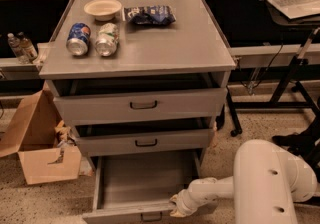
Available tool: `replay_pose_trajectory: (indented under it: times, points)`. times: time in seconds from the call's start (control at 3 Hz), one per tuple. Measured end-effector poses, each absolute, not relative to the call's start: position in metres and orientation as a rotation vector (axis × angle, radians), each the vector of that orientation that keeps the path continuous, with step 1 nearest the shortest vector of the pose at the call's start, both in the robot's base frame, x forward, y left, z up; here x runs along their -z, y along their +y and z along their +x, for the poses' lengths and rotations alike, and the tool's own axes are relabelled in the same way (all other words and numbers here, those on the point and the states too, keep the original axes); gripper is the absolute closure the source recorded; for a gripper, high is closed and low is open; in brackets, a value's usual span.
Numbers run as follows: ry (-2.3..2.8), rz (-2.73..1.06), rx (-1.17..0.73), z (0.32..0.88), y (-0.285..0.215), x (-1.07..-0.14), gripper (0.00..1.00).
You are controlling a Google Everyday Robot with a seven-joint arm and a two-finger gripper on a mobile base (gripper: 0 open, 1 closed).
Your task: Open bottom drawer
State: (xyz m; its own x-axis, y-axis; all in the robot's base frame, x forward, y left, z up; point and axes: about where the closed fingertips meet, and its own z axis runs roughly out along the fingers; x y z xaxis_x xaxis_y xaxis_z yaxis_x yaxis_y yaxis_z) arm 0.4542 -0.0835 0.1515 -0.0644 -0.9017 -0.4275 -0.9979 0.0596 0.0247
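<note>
The bottom drawer point(145, 180) of the grey metal cabinet is pulled far out, and its empty grey inside shows. Its front panel runs along the lower edge of the view, with a small dark loop handle point(151, 216). My gripper point(176, 207) is at the right end of that front panel, at the end of my white arm point(260, 188), which comes in from the lower right. The gripper's fingertips are in view. The middle drawer point(145, 143) and the top drawer point(142, 105) above it are each slightly ajar.
On the cabinet top point(185, 43) lie two cans point(92, 39), a bowl point(102, 8) and a blue snack bag point(150, 15). An open cardboard box point(42, 140) stands on the floor to the left. A black stand with wheels point(280, 93) is to the right.
</note>
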Motion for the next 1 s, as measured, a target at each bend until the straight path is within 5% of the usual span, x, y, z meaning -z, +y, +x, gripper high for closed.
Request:
replay_pose_trajectory:
  times: [1.0]
  points:
    - [2.058, -1.909, -0.480, 0.4496, -0.0850, -0.1482, 0.37]
